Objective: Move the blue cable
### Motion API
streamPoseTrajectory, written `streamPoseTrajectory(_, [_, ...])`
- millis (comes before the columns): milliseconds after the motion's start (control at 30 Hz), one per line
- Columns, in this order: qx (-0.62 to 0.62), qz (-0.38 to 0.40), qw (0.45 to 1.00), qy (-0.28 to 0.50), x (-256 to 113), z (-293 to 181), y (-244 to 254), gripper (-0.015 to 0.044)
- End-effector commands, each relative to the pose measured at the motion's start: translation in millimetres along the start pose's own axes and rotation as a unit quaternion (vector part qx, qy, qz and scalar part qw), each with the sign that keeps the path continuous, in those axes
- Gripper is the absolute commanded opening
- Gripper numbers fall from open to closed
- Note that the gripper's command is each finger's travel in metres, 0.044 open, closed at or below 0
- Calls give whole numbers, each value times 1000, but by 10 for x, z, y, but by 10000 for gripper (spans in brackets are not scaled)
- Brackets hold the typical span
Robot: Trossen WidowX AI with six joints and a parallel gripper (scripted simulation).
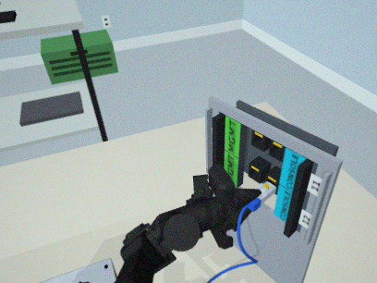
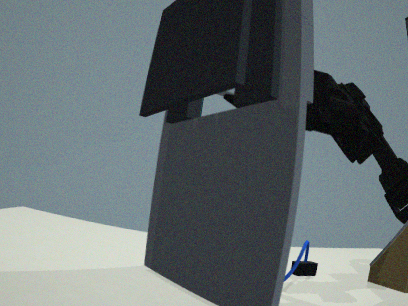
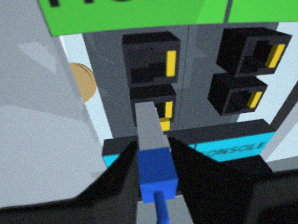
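Observation:
The plug (image 1: 268, 190) (image 3: 150, 127) has a clear body and a blue boot. My gripper (image 1: 259, 195) (image 3: 152, 144) is shut on it, with a finger on each side. The plug's front end is at the lower server's CONSOLE port (image 1: 274, 175) (image 3: 153, 93), overlapping its cyan-label side in the wrist view. The body still shows outside; whether the tip touches the port rim is unclear. The upper server's CONSOLE port (image 1: 277, 148) (image 3: 239, 96) is empty. The blue cable (image 1: 239, 231) (image 2: 301, 255) (image 3: 161, 206) hangs from the boot.
The lower MGMT port (image 1: 259, 169) (image 3: 151, 59) and upper MGMT port (image 1: 260, 141) (image 3: 252, 50) stand beside the CONSOLE ports. The grey rack panel (image 1: 288, 252) (image 2: 225, 190) surrounds the servers. A black block (image 2: 305, 268) lies behind the panel. A green box (image 1: 99, 43) is far left.

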State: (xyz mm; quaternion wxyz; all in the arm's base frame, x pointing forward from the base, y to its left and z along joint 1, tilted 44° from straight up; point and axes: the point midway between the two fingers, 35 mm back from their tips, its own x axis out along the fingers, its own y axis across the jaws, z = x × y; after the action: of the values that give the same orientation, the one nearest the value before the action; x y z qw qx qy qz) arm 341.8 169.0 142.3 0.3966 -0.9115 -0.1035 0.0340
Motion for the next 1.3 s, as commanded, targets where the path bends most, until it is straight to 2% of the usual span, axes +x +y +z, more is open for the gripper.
streamPoseTrajectory(0, [-1,-3,1000,1,17,5,-15,0])
streamPoseTrajectory(1267, [0,-5,1000,1,105,37,-25,0])
